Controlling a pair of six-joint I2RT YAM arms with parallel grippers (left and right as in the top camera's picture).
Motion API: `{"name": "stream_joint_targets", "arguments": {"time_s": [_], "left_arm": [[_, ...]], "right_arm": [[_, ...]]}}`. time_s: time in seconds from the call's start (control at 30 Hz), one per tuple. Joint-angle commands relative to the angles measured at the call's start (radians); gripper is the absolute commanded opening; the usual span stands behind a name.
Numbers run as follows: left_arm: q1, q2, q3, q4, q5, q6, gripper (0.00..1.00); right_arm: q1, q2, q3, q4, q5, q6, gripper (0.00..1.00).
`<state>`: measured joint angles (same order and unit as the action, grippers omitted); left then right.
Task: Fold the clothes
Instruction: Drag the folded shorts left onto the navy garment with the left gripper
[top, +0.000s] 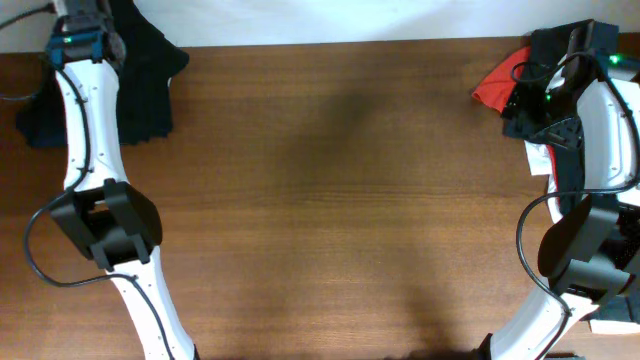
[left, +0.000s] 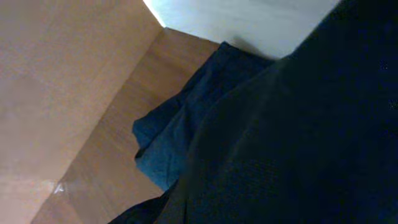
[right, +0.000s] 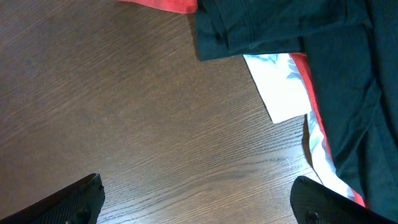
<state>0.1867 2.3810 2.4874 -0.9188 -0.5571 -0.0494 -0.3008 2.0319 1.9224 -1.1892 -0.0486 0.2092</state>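
Wood-grain surface (top: 330, 200) stretching wide between both arms. Dark clothes (top: 140, 85) heaped at the far left corner. Second dark pile (top: 575, 45) at the far right, red-orange piece (top: 497, 85) poking out on its inner side, white patterned piece (right: 283, 84) with red trim peeking from underneath. Left gripper (top: 82, 28) over the left heap, wrist view smothered in fabric: clenched or released, cannot tell. Right gripper (right: 199, 202) released, fingers spread wide, just beside the right pile, grasping nothing.
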Motion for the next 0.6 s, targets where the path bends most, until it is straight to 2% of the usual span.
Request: {"name": "stream_joint_targets", "arguments": {"time_s": [0.0, 0.07, 0.2, 0.23, 0.27, 0.3, 0.37, 0.4, 0.47, 0.57], "left_arm": [[0.060, 0.054, 0.031, 0.044, 0.019, -0.009, 0.02], [0.088, 0.117, 0.031, 0.098, 0.019, -0.002, 0.08], [0.163, 0.197, 0.031, 0.149, 0.018, -0.002, 0.08], [0.183, 0.197, 0.031, 0.153, 0.018, -0.002, 0.40], [0.200, 0.196, 0.031, 0.163, 0.018, 0.068, 0.99], [0.200, 0.196, 0.032, 0.162, 0.017, 0.126, 0.99], [0.167, 0.196, 0.067, 0.111, 0.019, 0.132, 0.99], [0.140, 0.196, 0.080, 0.085, 0.035, 0.122, 0.89], [0.096, 0.196, 0.080, 0.002, 0.147, 0.122, 0.02], [0.111, 0.214, 0.079, -0.153, 0.177, 0.056, 0.01]], "right_arm": [[-0.002, -0.010, 0.011, 0.000, 0.008, 0.001, 0.99], [-0.002, -0.010, 0.011, 0.000, 0.009, 0.001, 0.99], [-0.002, -0.010, 0.011, 0.000, 0.008, 0.001, 0.99], [-0.002, -0.010, 0.011, 0.000, 0.009, 0.001, 0.99], [-0.002, -0.010, 0.011, 0.000, 0.008, 0.001, 0.99], [-0.002, -0.010, 0.011, 0.000, 0.009, 0.001, 0.99], [-0.002, -0.010, 0.011, 0.000, 0.008, 0.001, 0.99], [-0.002, -0.010, 0.011, 0.000, 0.008, 0.001, 0.99], [-0.002, -0.010, 0.011, 0.000, 0.009, 0.001, 0.99], [-0.002, -0.010, 0.011, 0.000, 0.008, 0.001, 0.99]]}}
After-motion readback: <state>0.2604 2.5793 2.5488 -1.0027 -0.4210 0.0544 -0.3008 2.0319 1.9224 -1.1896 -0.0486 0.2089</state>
